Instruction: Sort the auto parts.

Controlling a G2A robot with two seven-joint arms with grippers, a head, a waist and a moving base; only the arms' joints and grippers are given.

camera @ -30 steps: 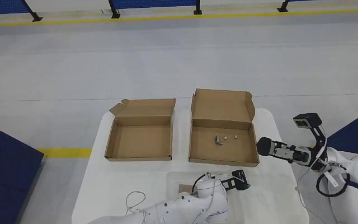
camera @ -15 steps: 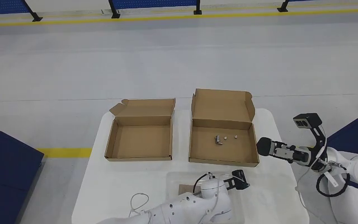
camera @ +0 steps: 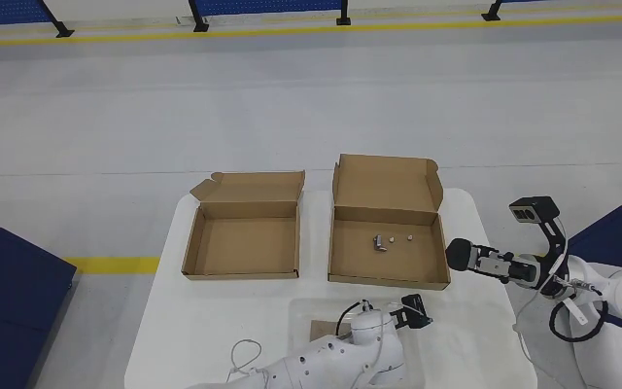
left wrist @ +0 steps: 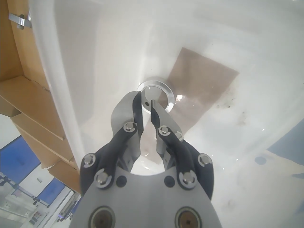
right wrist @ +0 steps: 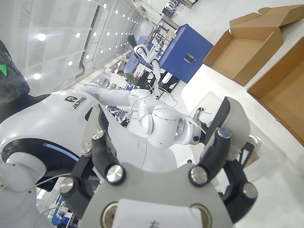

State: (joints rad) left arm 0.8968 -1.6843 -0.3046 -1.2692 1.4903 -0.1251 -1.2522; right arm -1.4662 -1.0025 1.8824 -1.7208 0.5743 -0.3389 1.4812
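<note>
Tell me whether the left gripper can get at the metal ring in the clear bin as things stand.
Probably yes. The left gripper is down in the bin, open fingers straddling the near wall of the metal ring, one outside, one inside. Nothing lies between, and the bin's wall stands clear to one side.

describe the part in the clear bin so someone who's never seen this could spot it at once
On the white table, nearer the robot than the cardboard box holding small parts, sits a clear bin. In it, at the edge of a brown patch, lies a metal ring, at the tip of the left end effector. Unlike those small parts, it is a wide, hollow, shiny band.
</note>
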